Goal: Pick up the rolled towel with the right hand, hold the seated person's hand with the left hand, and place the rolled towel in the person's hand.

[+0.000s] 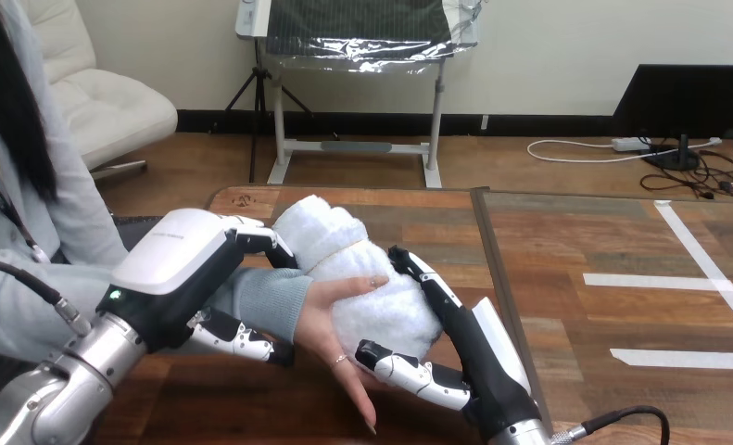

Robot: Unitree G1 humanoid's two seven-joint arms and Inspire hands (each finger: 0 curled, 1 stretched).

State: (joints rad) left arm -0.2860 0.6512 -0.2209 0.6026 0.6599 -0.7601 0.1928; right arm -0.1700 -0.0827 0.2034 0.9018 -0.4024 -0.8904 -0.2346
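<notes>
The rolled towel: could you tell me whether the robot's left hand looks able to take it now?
Probably not: the left hand is curled round the person's wrist, and the rolled towel sits gripped between the right hand and the person's hand.

**Rolled towel in the person's palm**

The rolled towel (385, 311) is white and fluffy, and lies slantwise over the table's left part. It rests against the open palm of the person's hand (325, 320), whose thumb lies over it. The right hand (469, 348) curls round its near end.
</notes>
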